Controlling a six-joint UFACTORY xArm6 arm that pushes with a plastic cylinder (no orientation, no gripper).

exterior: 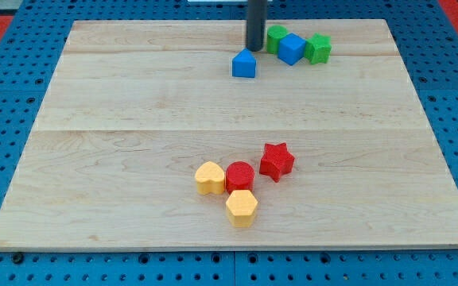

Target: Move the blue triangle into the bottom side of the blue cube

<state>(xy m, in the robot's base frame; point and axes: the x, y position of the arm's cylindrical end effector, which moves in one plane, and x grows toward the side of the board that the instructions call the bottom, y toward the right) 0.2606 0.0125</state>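
Nearest the frame's bottom, a yellow block (242,208) is being touched by a yellow heart (209,178) and a red cylinder (239,175); a red star (276,160) is lying just to their right. The wooden surface (133,119) is being left bare mid-frame. Farther up, the blue triangle (244,63) is sitting lower-left of the blue cube (292,48), which is being flanked by green blocks (277,38) and (318,48). The tool, a bare rod holding nothing, is being held upright, my tip (254,48) just above the triangle.

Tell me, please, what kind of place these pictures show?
Probably a robotics lab test bench, not a home. A pale wooden board lies on a blue perforated metal base. My tip stands just above the blue triangle block, beside small coloured toy blocks such as the blue cube.
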